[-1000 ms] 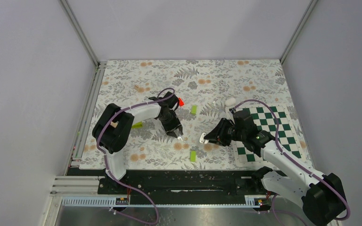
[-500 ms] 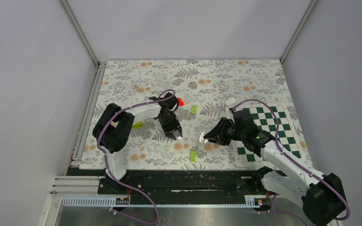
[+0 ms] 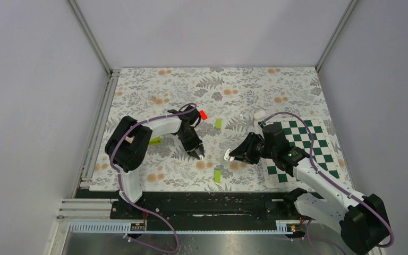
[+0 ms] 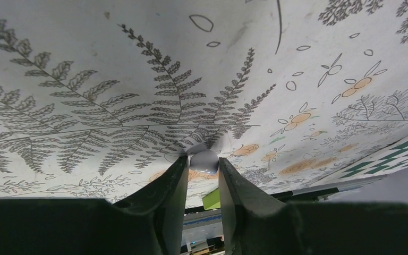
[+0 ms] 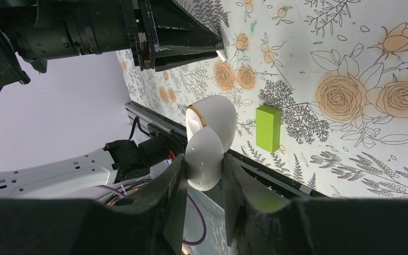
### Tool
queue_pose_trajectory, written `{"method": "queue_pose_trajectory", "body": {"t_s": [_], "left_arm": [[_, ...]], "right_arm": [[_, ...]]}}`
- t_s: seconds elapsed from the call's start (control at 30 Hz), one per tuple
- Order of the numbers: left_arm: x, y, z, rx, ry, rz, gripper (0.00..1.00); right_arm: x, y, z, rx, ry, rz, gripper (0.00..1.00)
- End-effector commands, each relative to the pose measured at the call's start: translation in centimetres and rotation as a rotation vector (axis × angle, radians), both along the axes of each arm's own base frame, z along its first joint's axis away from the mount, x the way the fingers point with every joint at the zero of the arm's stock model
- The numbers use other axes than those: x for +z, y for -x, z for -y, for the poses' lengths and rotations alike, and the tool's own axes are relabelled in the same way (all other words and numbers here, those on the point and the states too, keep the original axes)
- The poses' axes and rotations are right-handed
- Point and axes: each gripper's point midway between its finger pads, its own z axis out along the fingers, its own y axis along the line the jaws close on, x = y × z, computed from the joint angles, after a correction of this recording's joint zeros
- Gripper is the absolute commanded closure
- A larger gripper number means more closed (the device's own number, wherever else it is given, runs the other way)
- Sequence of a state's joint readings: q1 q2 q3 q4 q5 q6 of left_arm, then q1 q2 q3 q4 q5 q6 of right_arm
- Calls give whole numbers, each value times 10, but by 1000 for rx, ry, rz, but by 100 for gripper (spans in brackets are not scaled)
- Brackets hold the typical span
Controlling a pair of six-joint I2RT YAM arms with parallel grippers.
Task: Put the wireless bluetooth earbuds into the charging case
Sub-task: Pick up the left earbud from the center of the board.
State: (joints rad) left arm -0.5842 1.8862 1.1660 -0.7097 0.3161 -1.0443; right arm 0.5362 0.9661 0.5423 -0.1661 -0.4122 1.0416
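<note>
Left gripper [image 3: 199,154] pinches one earbud [image 4: 204,159] against the floral mat [image 4: 85,64], centre-near, likely to lift it | right gripper [image 5: 204,170] grasps the charging case [image 5: 208,138] by its lid, just right, lid open toward the left arm to receive it

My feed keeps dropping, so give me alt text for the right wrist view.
The right gripper pinches the white charging case, its lid hinged open, with the floral mat behind it. A lime-green block lies on the mat just beyond, and the left gripper shows dark at the top left.
</note>
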Motion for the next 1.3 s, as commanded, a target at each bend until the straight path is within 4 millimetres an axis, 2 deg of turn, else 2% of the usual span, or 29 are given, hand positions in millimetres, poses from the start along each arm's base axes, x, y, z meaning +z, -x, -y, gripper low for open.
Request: {"method": "queue_pose_trajectory", "body": {"t_s": [0.0,0.2,0.37,0.47,0.7,1.27], "left_arm": [[-20,10,-10,18,-56,-45,72],[-19,5,-11,11,-64,-20,72],[-15,-3,-14,-17,-90,21,63],[-10,-12,-18,-52,-120,68,66],[-10,-15,-24,-138,-146,90,69],[-7,-14,-15,-201,-105,101,73]], "right_arm": [[11,-3,-6,19,-30,34,100],[10,-3,-6,18,-28,33,100],[10,-3,-6,18,-29,34,100],[11,-3,-6,19,-29,37,100],[11,-4,-6,16,-31,38,100],[10,-4,-8,18,-37,34,100]]}}
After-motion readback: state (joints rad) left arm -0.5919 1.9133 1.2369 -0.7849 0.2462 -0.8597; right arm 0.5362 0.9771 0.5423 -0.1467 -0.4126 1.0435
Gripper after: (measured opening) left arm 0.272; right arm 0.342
